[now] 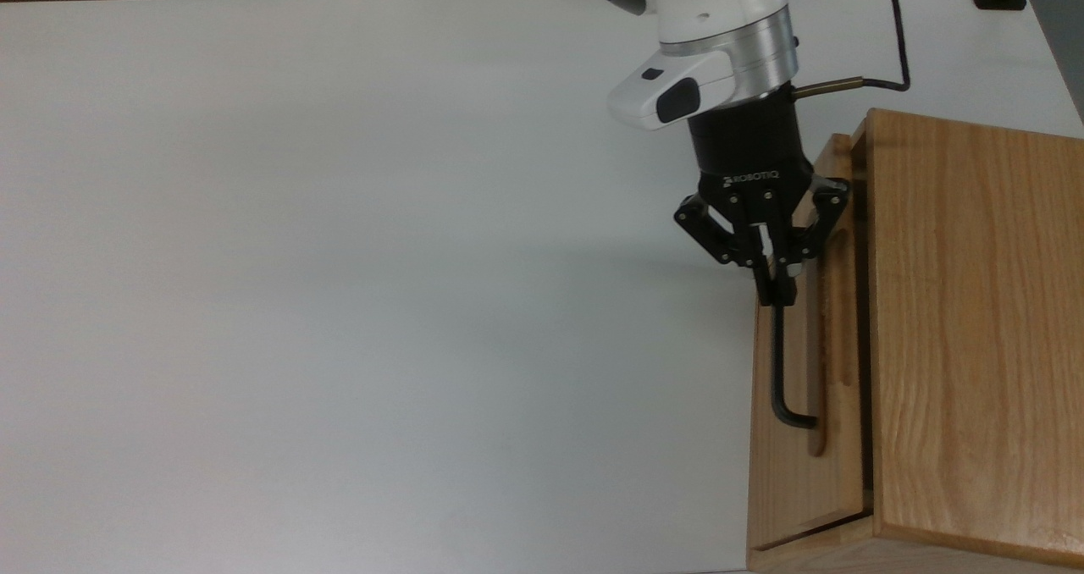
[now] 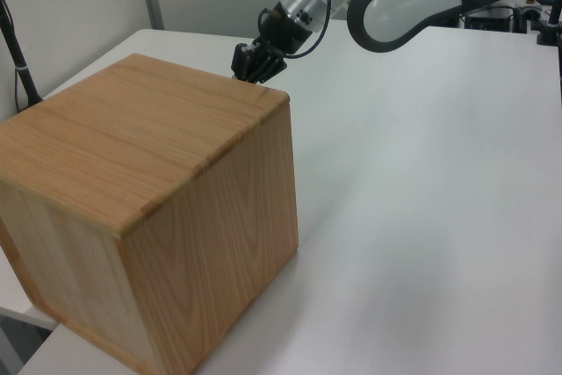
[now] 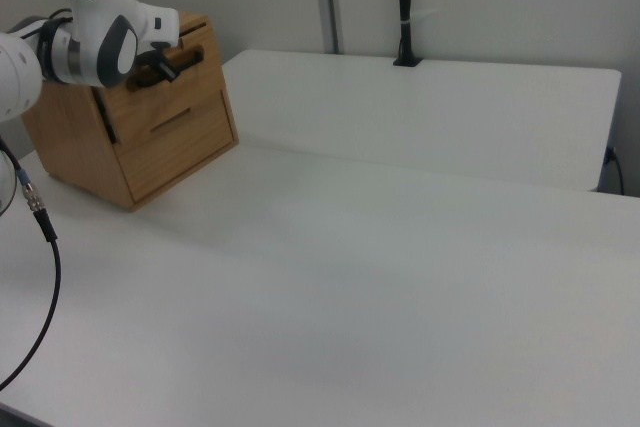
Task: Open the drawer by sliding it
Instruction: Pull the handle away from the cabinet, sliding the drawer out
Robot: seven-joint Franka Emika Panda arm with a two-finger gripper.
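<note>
Drawer point(image 1: 804, 472) sits at the top of the oak cabinet point(image 1: 974, 337), hard against the top view's right edge of the white surface point(image 1: 339, 303). Drawer front stands proud of the casing; a dark gap runs between its back face and the cabinet's top panel along the whole front. Tool point(image 1: 777, 290) is pinched narrow on the black bar handle point(image 1: 783, 371), gripping near the handle's far end in the top view; the handle's near end bends into the wooden strip point(image 1: 820, 345). Open room: everything to the top view's left of the drawer front is bare surface. Cabinet's near corner sits close to the surface's front edge in the left view. In the right view the cabinet point(image 3: 150, 137) shows one more drawer front point(image 3: 180, 132) below the gripped one, though the arm point(image 3: 90, 37) covers much of the top one, so the grip can't be read there. Count: one cabinet, probably two drawers, one bar handle, one arm, one tool. A black cable point(image 1: 889, 49) trails from the wrist past the cabinet's far corner. A black post point(image 3: 404, 7) stands at the surface's far edge in the right view.
</note>
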